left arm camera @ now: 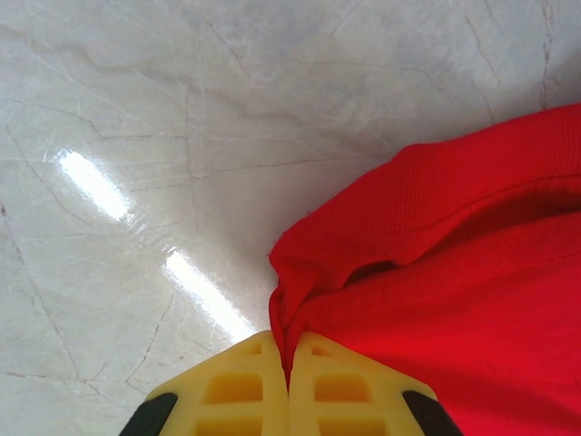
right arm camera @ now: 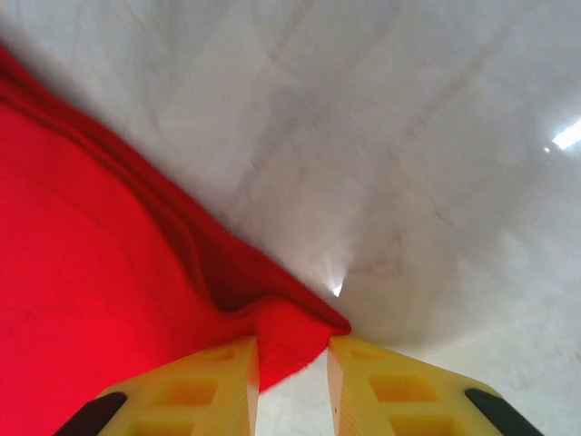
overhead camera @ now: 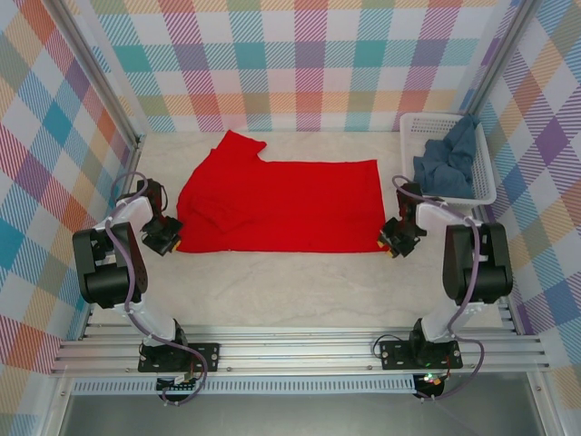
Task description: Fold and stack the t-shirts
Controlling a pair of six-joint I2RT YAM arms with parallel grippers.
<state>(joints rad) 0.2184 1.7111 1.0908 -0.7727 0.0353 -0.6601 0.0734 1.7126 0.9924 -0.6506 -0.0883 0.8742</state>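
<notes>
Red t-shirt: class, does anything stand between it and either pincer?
Nothing visible does. The left pincer is shut on a corner of the red t-shirt; the right pincer stands open around another corner.

Your right gripper [right arm camera: 292, 352] stood with its two yellow fingers [right arm camera: 195, 391] parted, a clear gap between them. A corner of the red t-shirt [right arm camera: 91, 272] lay in that gap, reaching from one finger to the other, its hem raised in a ridge. Beyond it you saw the pale marbled table [right arm camera: 408, 136], with a bright glare [right arm camera: 567, 136] at its edge.
</notes>
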